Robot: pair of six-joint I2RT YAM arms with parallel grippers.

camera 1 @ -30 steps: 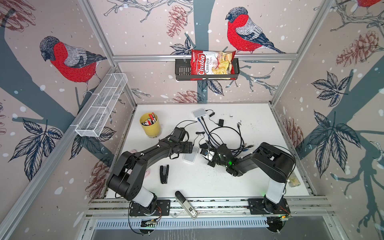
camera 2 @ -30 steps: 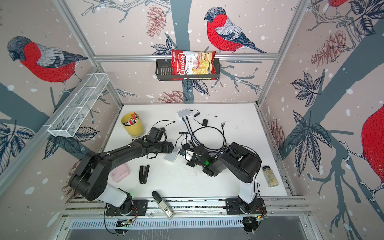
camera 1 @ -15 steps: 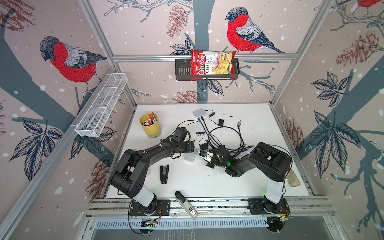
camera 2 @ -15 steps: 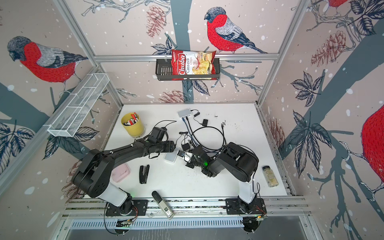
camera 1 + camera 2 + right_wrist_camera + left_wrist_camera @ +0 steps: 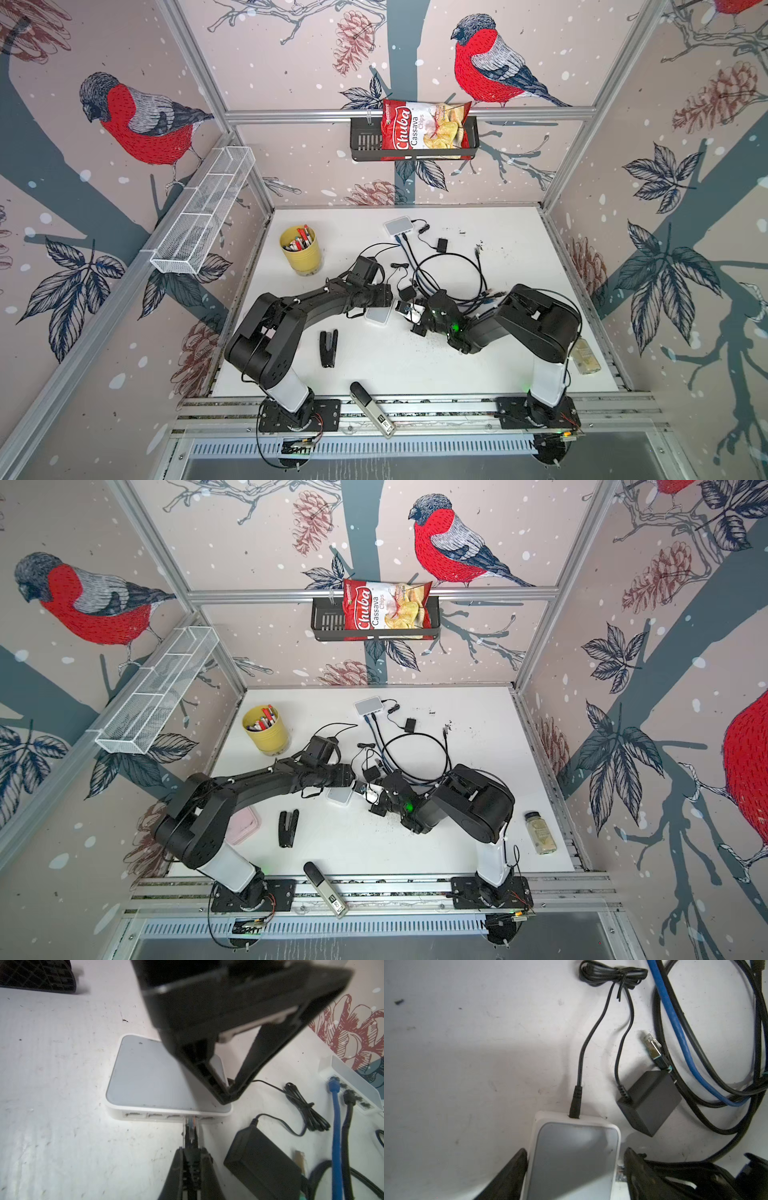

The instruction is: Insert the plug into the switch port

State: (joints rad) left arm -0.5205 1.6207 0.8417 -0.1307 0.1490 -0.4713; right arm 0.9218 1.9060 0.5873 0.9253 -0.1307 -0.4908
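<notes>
Status: insertion in progress. The switch [image 5: 158, 1080] lies flat near the centre of the desk [image 5: 519, 365]. The left end effector [image 5: 575, 1155], at the switch's 9 o'clock in both top views, stands open astride it. The right end effector [image 5: 192, 1157], at 3 o'clock, is clamped on the plug [image 5: 191, 1126], whose tip sits at the mouth of one port in the row. Seating is not confirmed — a final push is probably still needed.
</notes>
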